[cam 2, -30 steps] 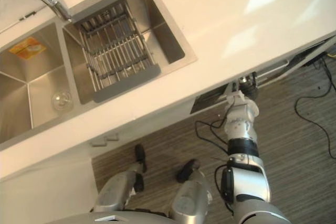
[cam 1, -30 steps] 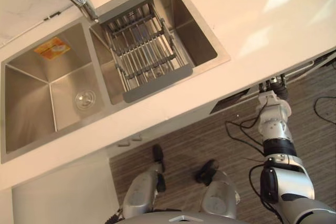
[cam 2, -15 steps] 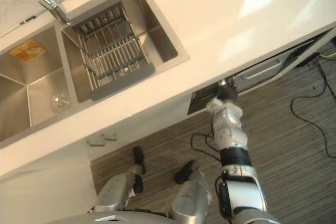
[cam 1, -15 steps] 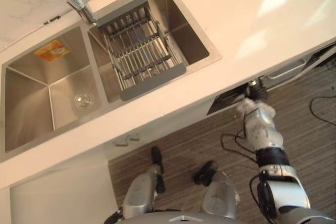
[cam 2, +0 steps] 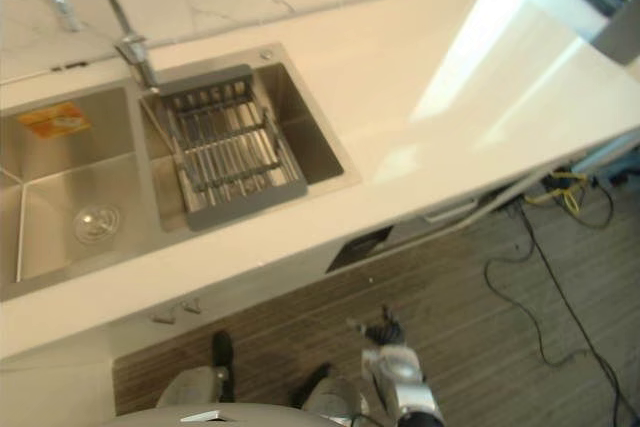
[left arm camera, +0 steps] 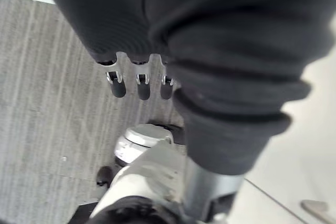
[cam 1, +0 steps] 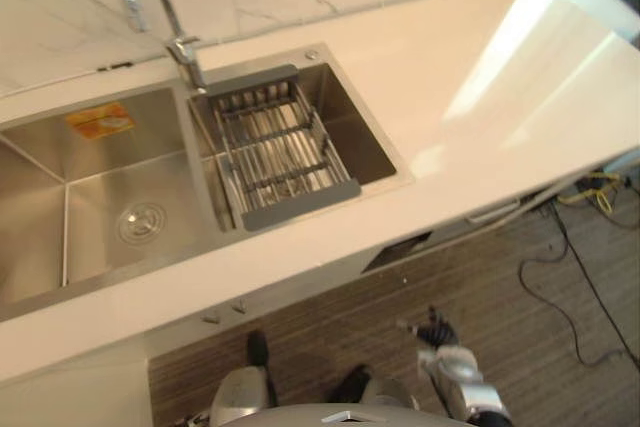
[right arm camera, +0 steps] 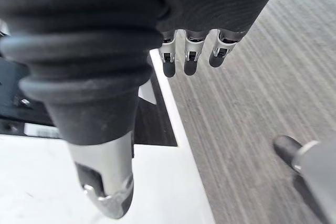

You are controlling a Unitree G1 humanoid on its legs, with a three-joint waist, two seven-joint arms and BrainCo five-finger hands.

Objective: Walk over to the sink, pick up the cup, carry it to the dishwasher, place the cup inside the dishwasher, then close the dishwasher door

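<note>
1. 1 white countertop [cam 1: 480, 77], running across below a marble wall.
2. 1 steel sink [cam 1: 40, 247] set in it, w/ 2 basins.
3. 1 grey rack [cam 1: 285, 162] sits in the right basin.
4. 2 hands, both low over the striped floor. Right hand [right arm camera: 190, 56] and left hand [left arm camera: 142, 82] have fingers slack, holding nothing.
5. 2 chrome taps [cam 1: 185, 50] behind the sink.
6. Left basin has 1 drain [cam 1: 141, 223] and 1 orange sticker [cam 1: 100, 119].
7. Cup: can't tell where it is.

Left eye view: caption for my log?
Steel sink with a rack in one basin; right hand low over the floor.
</note>
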